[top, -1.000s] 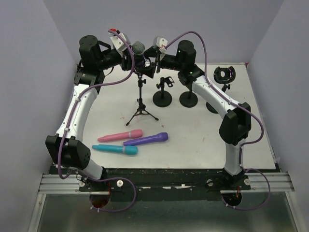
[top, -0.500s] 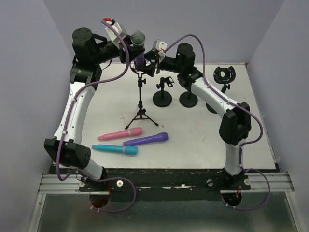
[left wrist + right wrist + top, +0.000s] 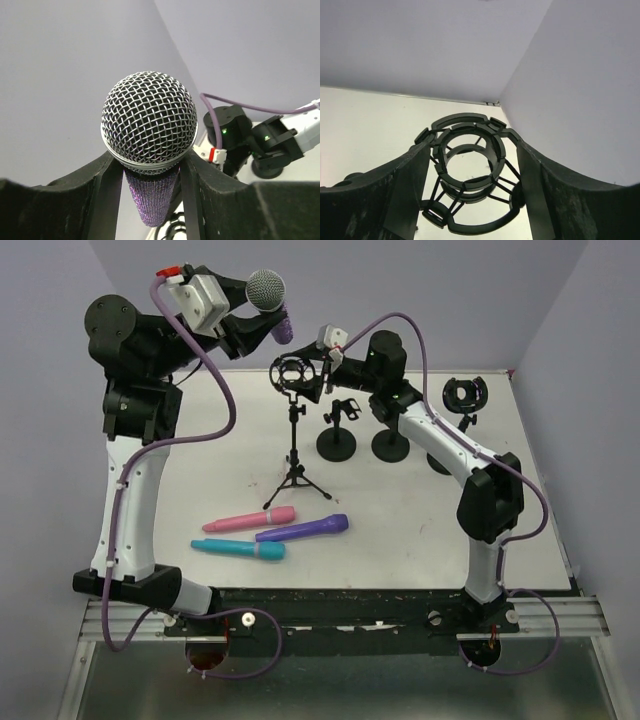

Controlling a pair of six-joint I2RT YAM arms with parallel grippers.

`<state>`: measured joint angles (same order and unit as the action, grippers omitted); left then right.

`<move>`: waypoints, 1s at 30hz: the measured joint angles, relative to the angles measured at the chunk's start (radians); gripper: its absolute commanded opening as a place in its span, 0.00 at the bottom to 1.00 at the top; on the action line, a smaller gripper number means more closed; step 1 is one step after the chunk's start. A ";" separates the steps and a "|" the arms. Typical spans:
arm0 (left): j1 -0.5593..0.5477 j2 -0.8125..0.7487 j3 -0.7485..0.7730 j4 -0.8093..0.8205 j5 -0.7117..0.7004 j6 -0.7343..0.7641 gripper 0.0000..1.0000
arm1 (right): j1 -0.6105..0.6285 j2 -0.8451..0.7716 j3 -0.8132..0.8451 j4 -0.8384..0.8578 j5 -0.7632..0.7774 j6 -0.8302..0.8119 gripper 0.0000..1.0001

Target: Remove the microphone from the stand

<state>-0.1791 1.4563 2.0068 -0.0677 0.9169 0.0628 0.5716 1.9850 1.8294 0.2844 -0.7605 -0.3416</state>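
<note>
The microphone, silver mesh head up and glittery purple body below, hangs high over the far left of the table. It is clamped between the black fingers of the left gripper, above and to the left of the stand and touching no part of it. The left jaws sit at a middling width, pressed on the purple body just under the rim of the head. The black tripod stand is upright near the far middle of the table, its round shock mount at the top. The right gripper reaches in from the right at the mount's height, jaws set wide on either side of the ring; whether they press on it or merely flank it cannot be told. Nearer the arms' bases three more microphones lie flat and close together: a pink one, a purple one and a teal one. Two round-based desk stands are just right of the tripod, and a black holder sits toward the far right corner.
</note>
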 measured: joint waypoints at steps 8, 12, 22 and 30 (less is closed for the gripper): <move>0.034 -0.192 -0.106 -0.275 -0.179 0.281 0.00 | 0.003 -0.106 -0.082 -0.065 -0.089 0.074 0.86; 0.105 -0.253 -0.184 -0.431 -0.269 0.401 0.00 | 0.003 -0.196 -0.137 -0.083 -0.096 0.101 0.86; 0.149 -0.268 -0.642 -0.743 -0.411 0.686 0.00 | 0.003 -0.318 -0.203 -0.134 -0.052 0.068 0.87; 0.151 -0.239 -0.964 -0.746 -0.430 0.787 0.00 | 0.003 -0.357 -0.300 -0.183 0.009 0.040 0.87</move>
<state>-0.0284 1.2175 1.0424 -0.8135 0.4870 0.8494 0.5751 1.6283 1.5291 0.1017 -0.7517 -0.3016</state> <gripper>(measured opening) 0.510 0.866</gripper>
